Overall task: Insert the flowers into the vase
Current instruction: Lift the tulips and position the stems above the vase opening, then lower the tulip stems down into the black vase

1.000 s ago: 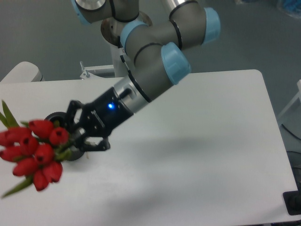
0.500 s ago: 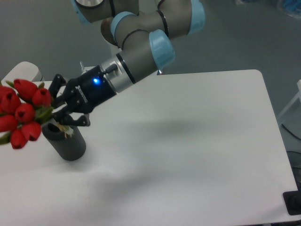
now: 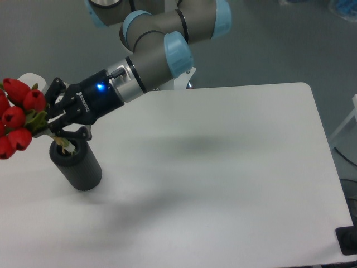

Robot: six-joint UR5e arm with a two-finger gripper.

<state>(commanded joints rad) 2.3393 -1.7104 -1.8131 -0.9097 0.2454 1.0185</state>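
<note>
The tool (image 3: pixel 56 124) grips the flowers (image 3: pixel 15 118) by their stems, just above the vase (image 3: pixel 76 166); light, floppy, easily crushed, I'd guess.

A bunch of red tulips with green leaves and pale stems (image 3: pixel 17 120) is clamped at the stems by the black two-finger gripper (image 3: pixel 56 123), above a matte black cylindrical vase (image 3: pixel 76 166). The stem ends are seen at the vase's round opening. The vase is stood upright on the white table (image 3: pixel 223 184).
</note>
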